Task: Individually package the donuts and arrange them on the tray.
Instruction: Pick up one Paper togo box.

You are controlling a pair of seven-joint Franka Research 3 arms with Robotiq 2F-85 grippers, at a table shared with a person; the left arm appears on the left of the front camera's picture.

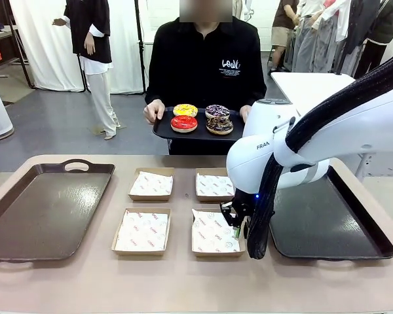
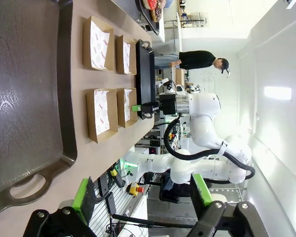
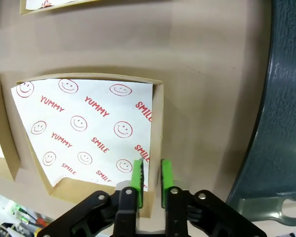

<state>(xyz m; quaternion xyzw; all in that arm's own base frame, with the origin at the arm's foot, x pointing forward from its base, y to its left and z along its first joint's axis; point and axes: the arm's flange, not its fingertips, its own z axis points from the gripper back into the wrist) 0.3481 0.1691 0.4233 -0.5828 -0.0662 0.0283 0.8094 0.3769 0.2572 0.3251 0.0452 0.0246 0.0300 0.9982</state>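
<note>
Right end effector (image 3: pixel 152 180) is clenched down narrow on the side wall of the near-right box (image 3: pixel 157 118). One green pad (image 3: pixel 137 178) sits inside over the paper liner (image 3: pixel 84 128), the other is outside the cardboard, so it's pinching the rim. That liner has red smileys with YUMMY and SMILE printed on it. From the front, this box sits just beside the dark tray (image 1: pixel 327 222) on the robot's right.

Left end effector (image 2: pixel 142 197) is released, fingers spread wide with nothing between them. It hangs near the handle end of the other big tray (image 2: pixel 24 98).

The three other boxes (image 1: pixel 151 184) are lined the same way and, with the gripped one, make a two-by-two block in the middle of the worktop (image 1: pixel 183 281).

None of the donuts are boxed yet. The red donut (image 1: pixel 184 123), yellow donut (image 1: pixel 185 110), purple donut (image 1: pixel 217 111) and chocolate donut (image 1: pixel 219 125) all sit together on a small black tray (image 1: pixel 164 133). The person (image 1: pixel 206 59) holds it with both hands at the far side.
</note>
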